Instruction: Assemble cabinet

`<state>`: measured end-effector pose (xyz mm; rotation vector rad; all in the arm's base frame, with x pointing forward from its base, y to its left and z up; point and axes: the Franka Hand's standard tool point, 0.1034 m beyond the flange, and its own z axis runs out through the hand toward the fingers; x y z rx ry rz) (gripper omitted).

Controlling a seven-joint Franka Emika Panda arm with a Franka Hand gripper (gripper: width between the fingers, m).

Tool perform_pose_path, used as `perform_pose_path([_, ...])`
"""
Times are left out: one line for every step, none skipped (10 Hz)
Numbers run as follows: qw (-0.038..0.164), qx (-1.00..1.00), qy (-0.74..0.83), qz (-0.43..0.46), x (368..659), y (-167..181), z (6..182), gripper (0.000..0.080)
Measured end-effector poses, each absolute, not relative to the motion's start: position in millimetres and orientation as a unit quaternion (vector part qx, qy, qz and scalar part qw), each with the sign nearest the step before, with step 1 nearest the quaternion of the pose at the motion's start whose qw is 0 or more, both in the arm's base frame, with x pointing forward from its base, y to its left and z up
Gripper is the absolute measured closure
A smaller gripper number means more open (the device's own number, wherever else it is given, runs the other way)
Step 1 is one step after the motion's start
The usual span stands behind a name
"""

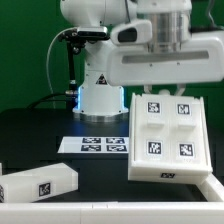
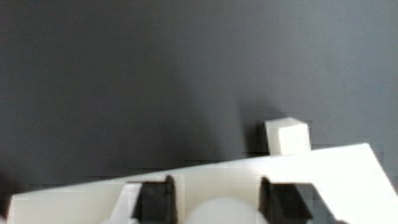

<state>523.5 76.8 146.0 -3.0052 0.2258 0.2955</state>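
Tabletop (image 1: pixel 40 140) black beneath cabinet (image 1: pixel 170 135), backdrop (image 1: pixel 25 50) green

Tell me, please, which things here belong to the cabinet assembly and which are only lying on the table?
Belongs to the job: large cabinet piece, tilted up in the claw; small cabinet block, lying apart.
Just lying about: marker board; white strip along the exterior view's bottom edge.

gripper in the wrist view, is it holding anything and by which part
The gripper holds the big tagged cabinet piece, with its fingers clamped across the round white knob at the piece's end nearest the arm.
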Motion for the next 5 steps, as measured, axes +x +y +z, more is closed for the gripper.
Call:
perform_pose_path([0.058, -0.988, 0.075, 0.120, 534.4, 75.4, 153.7, 0.0581])
perform_pose_path([0.051, -0.983, 0.104, 0.143, 535.2, 79.5, 154.6, 0.0581])
perform_pose_path([0.051, -0.983, 0.100, 0.145, 534.5, 80.1, 152.3, 0.0581])
perform_pose_path([0.051, -0.983, 0.101, 0.146, 534.0, 79.8, 151.3, 0.0581])
perform_pose_path([0.051, -0.983, 0.101, 0.147, 533.8, 79.4, 151.2, 0.0581])
